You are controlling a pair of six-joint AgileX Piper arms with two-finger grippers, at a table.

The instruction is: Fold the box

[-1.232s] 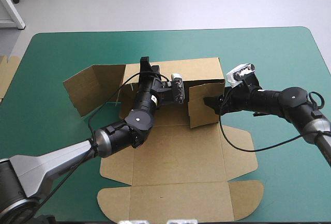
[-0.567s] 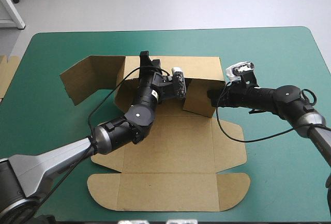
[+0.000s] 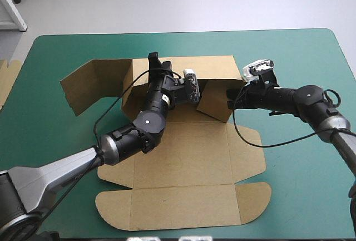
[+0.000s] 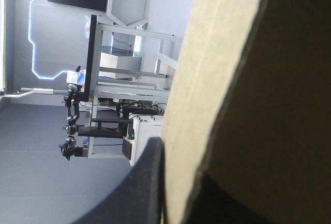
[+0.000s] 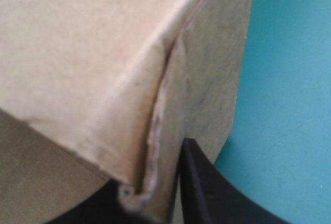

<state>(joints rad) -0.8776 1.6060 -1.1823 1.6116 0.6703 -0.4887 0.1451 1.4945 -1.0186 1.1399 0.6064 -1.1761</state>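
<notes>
The box (image 3: 183, 163) lies at the middle of the table (image 3: 300, 52), its long axis running from the table's near edge to its far edge. The half toward the near edge is flat on the teal-green cover and ends in a lid panel with a rounded flap at each corner. At the end toward the table's far edge the upright wall (image 3: 214, 68) stands, running across the table from side to side, its inner face turned to the near edge. From its left end the left side panel (image 3: 92, 85) carries on toward the table's left edge, raised rather than flat. At its right end the right side panel (image 3: 214, 104) is bent in toward the table's near edge.

The left gripper (image 3: 154, 64) sits at the upright wall's top edge, left of the table's middle. Its black fingers (image 4: 147, 182) are all but closed, with the sheet of board between them. The right gripper (image 3: 230, 94) comes at the right side panel from the table's right edge and is also nearly closed on the board. The right wrist view shows a creased corner of the box between its fingers (image 5: 204, 182), with the cover beside it.

An edge of more board (image 3: 8, 79) shows at the table's left edge, well apart from the box.
</notes>
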